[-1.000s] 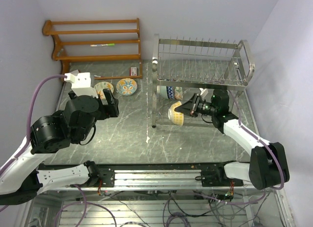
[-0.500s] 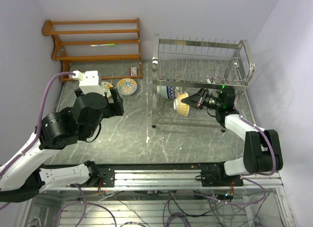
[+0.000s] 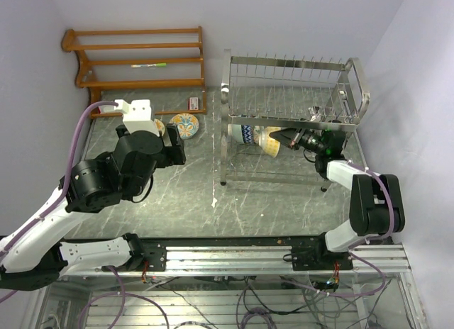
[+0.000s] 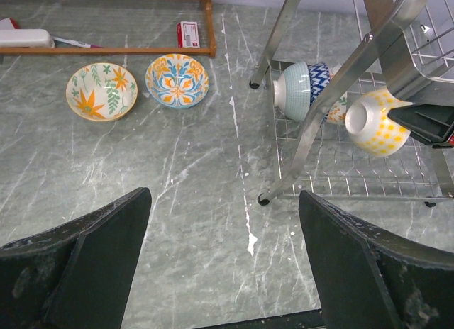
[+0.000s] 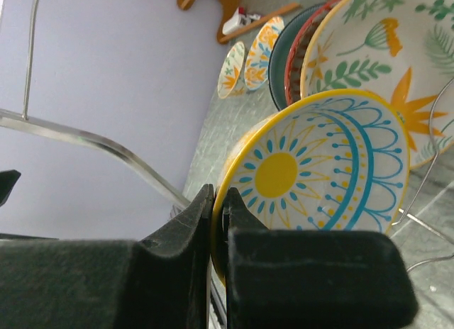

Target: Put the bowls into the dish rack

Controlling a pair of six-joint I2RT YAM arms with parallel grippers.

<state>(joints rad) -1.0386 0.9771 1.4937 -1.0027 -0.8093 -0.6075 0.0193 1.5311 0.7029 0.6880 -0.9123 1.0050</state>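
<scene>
Dish rack: tall two-tier silver wire dish rack (image 3: 284, 121); its lower tier surrounds the right claw and stands ahead-right of the left claw.
Left claw (image 4: 225, 198): spread wide, holding nothing.
Right claw (image 5: 218, 201): pinched tight on a bowl's rim.
Held bowl: yellow-rimmed sun-pattern ceramic bowl (image 5: 319, 166), on edge inside the rack.
Racked bowls: upright floral bowl (image 5: 383, 52) just beyond the held one.
Loose bowls: orange-flowered cream bowl (image 4: 101, 91) and blue-and-orange bowl (image 4: 176, 80), flat on the grey marbled table (image 4: 177, 187), ahead-left of the left claw.

Yellow-dotted bowl (image 4: 379, 127), mint bowl (image 4: 291, 91), blue zigzag bowl (image 4: 320, 72), orange-flowered cream bowl (image 4: 101, 92), blue-and-orange floral bowl (image 4: 176, 81), silver rack (image 4: 278, 32)
</scene>
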